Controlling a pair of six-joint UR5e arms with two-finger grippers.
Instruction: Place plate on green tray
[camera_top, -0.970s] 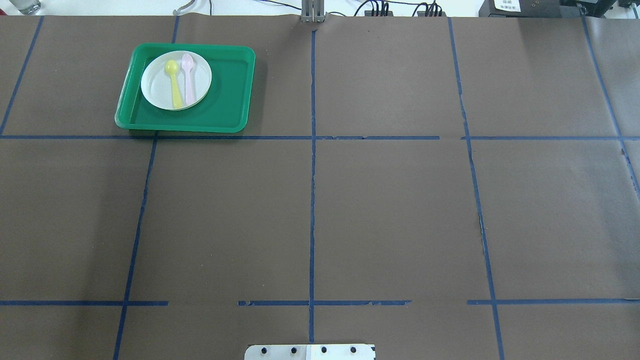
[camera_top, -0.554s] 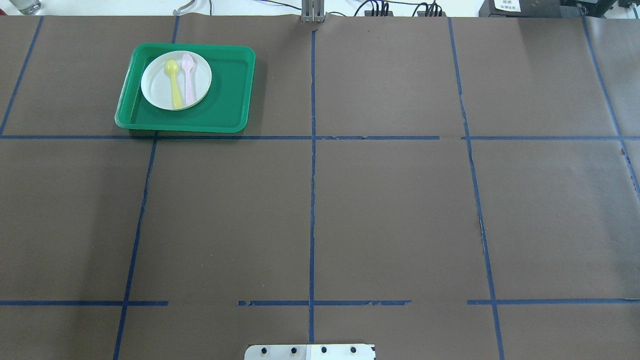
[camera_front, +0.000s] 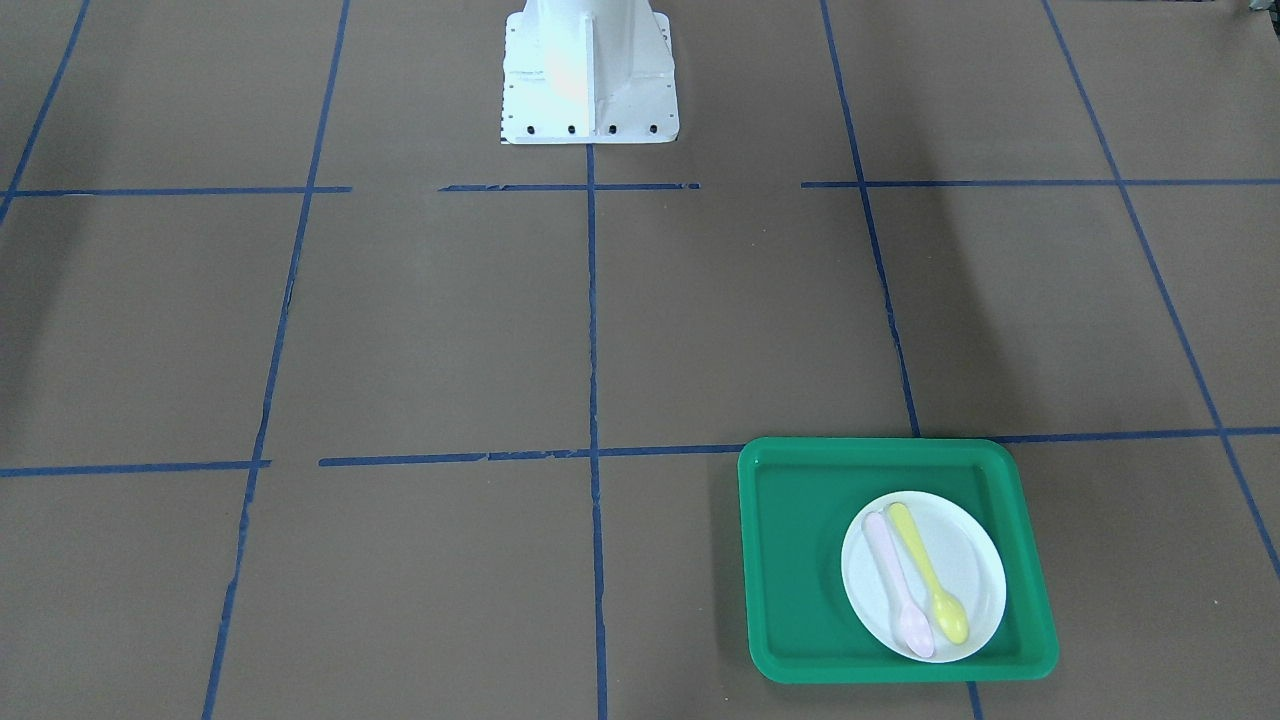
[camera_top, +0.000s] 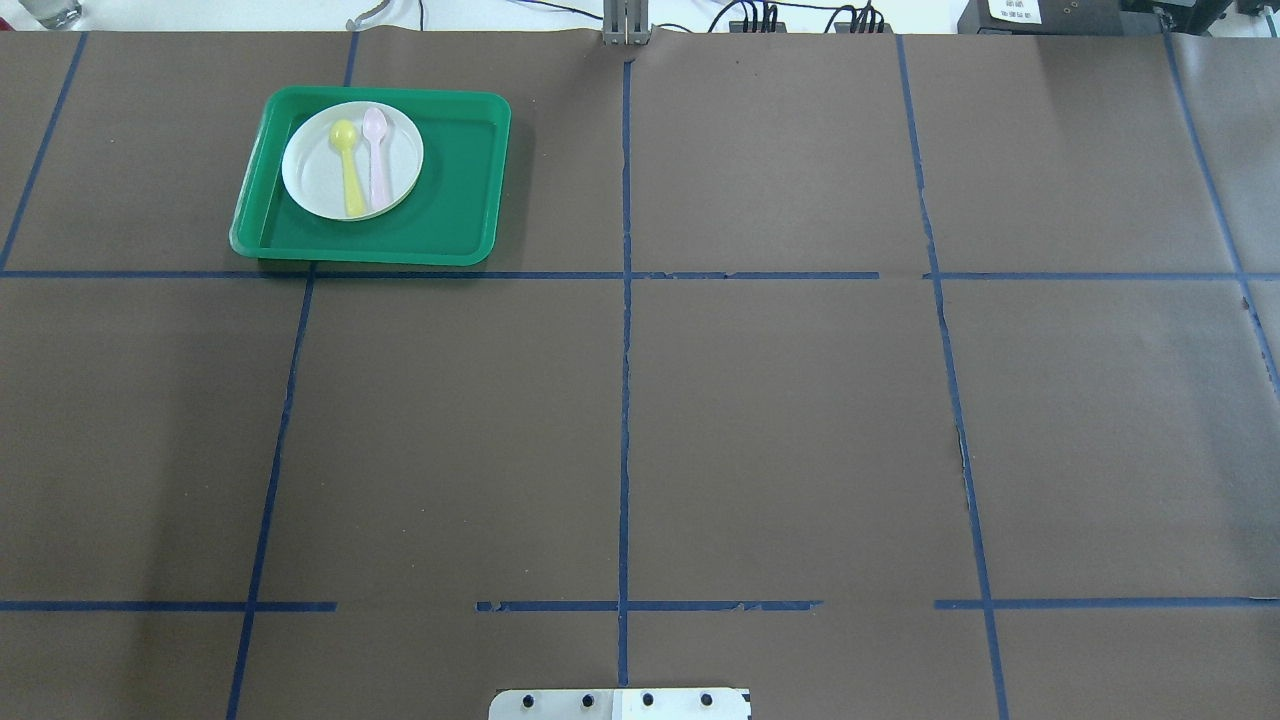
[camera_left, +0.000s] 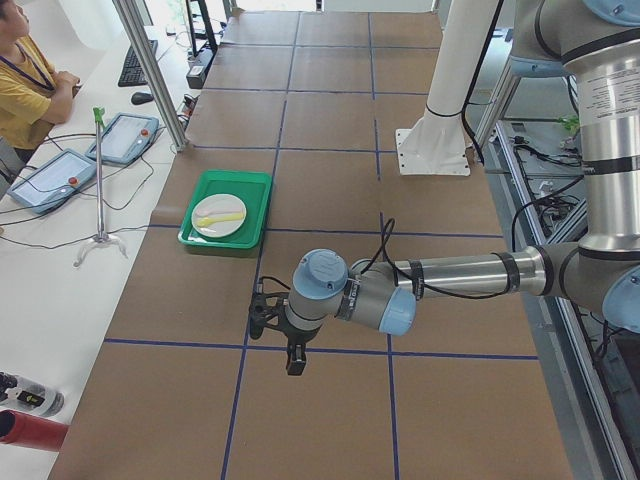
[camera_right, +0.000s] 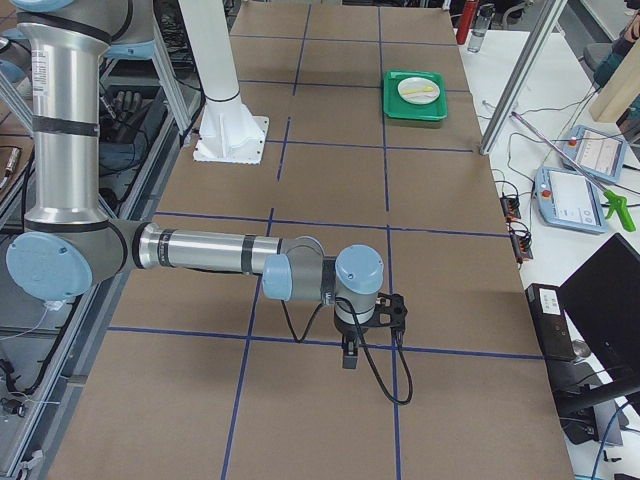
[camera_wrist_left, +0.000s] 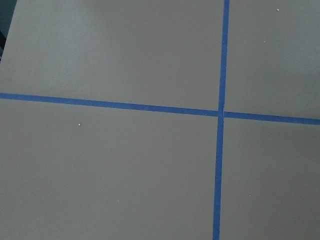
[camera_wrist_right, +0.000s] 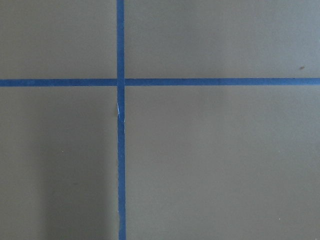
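Observation:
The white plate (camera_top: 315, 175) lies inside the green tray (camera_top: 455, 190) at the table's far left, in the tray's left part. A yellow spoon (camera_top: 350, 170) and a pink spoon (camera_top: 377, 160) lie on the plate. The plate (camera_front: 975, 570) and tray (camera_front: 800, 560) also show in the front view. My left gripper (camera_left: 290, 345) hangs low over bare table, well short of the tray (camera_left: 225, 180); I cannot tell if it is open or shut. My right gripper (camera_right: 352, 345) hangs over bare table far from the tray (camera_right: 400, 105); I cannot tell its state either.
The robot's white pedestal (camera_front: 588, 70) stands at the table's near middle edge. Blue tape lines grid the brown table cover. An operator (camera_left: 25, 90), teach pendants (camera_left: 125, 135) and a metal post (camera_left: 150, 70) are beyond the table's far edge.

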